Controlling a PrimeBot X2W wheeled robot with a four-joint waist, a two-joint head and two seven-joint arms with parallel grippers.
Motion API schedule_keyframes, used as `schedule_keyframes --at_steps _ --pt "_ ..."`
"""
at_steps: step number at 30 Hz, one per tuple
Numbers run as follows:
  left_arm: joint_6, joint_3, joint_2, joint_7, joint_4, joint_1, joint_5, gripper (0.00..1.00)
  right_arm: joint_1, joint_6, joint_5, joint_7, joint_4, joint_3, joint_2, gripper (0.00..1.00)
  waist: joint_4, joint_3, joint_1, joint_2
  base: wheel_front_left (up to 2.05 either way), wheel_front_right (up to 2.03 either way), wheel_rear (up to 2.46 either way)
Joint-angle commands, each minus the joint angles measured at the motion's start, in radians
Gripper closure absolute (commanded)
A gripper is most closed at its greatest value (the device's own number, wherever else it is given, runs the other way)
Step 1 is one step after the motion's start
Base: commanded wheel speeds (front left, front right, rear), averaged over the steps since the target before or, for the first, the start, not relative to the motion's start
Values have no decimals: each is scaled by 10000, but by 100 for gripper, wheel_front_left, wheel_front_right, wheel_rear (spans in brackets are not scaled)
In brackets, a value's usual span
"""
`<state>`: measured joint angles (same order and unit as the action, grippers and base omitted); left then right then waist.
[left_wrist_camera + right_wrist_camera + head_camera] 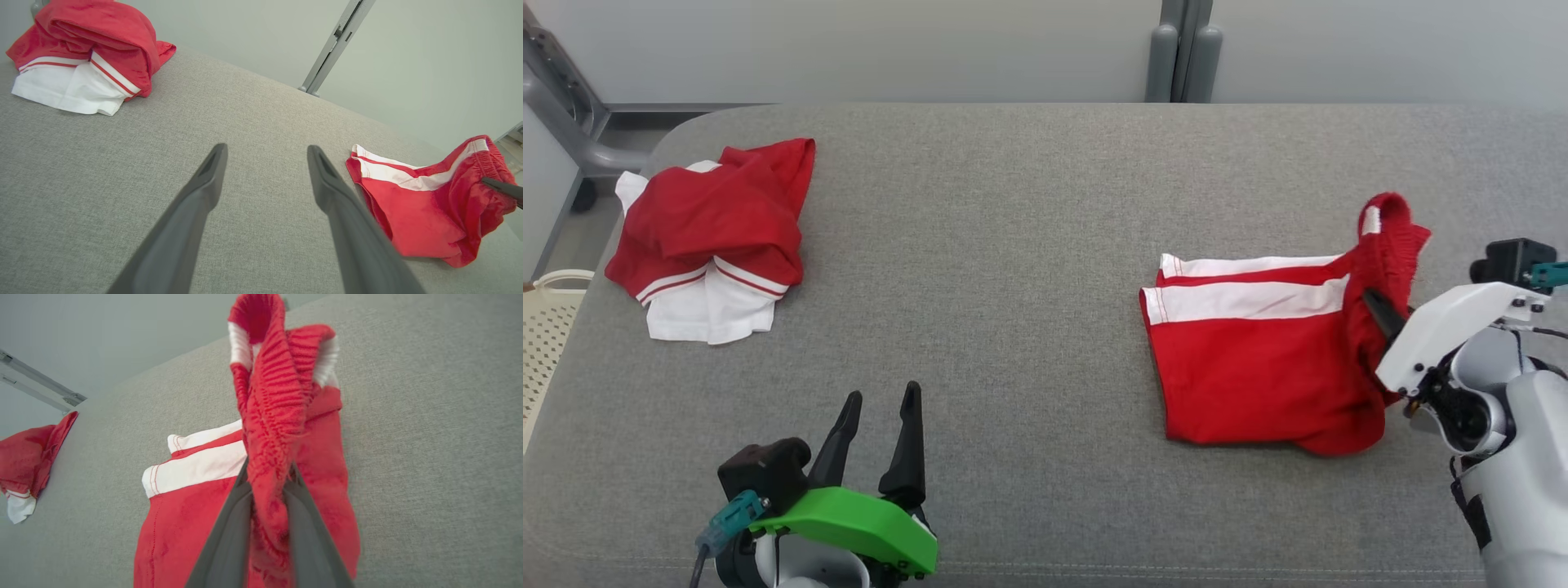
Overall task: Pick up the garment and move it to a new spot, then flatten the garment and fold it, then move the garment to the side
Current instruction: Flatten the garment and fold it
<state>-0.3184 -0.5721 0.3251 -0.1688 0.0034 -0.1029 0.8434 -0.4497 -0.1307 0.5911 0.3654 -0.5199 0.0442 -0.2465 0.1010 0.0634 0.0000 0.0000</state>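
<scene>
The garment (1258,367) is a pair of red shorts with white side stripes, lying mostly flat on the right half of the grey table (1013,269). My right gripper (1374,300) is shut on its ribbed waistband, which stands bunched up above the fingers (229,535). In the right wrist view the gripper (269,469) pinches that red band, and the garment (184,522) spreads out to the left below it. My left gripper (882,392) hovers open near the table's front left, holding nothing. The left wrist view shows this gripper (266,149) with the garment (421,208) to its right.
A second red and white garment (715,237) lies crumpled at the table's far left corner. A pale perforated basket (547,327) stands off the table's left edge. A grey post (1184,49) rises behind the table against the wall.
</scene>
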Motion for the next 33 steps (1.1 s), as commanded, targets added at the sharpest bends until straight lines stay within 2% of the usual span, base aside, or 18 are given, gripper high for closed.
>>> schedule_keyframes --at_steps 1,6,10,22,23,24,25,26,27,33 --pt "-21 19 -18 -44 -42 -93 -18 0 186 1 -28 94 201 -97 30 100 27 -56 0 0 0 0 0" --pt "-26 -11 -45 -54 -126 -101 1 0 602 1 -314 606 1252 -817 473 100 156 -161 0 0 0 0 0" --pt "20 -46 -96 -78 -152 -128 37 0 755 1 -719 875 1449 -1318 747 100 360 -177 0 0 0 0 0" --pt "196 -118 -374 -281 145 -184 130 0 186 1 -2851 1006 -574 -1547 1034 100 1182 -158 0 0 0 0 0" --pt "209 -122 -384 -276 168 -182 137 0 118 1 -3029 958 -701 -1504 1072 92 1203 -171 0 0 0 0 0" --pt "211 -127 -399 -293 190 -181 144 0 59 1 -3223 911 -819 -1489 1107 71 1224 -188 0 0 0 0 0" --pt "211 -130 -408 -310 208 -178 146 0 -1 1 -3376 878 -931 -1498 1171 47 1236 -211 0 0 0 0 0" --pt "211 -136 -414 -319 228 -169 144 0 -56 1 -3484 834 -1013 -1529 1240 7 1238 -237 0 0 0 0 0" --pt "204 -136 -416 -323 244 -150 144 0 -93 1 -3588 801 -1054 -1604 1295 0 1229 -270 0 0 0 0 0" --pt "208 -187 -383 -332 249 37 139 0 -97 2 -4059 588 -818 -2116 1492 0 963 -531 0 0 0 0 0"
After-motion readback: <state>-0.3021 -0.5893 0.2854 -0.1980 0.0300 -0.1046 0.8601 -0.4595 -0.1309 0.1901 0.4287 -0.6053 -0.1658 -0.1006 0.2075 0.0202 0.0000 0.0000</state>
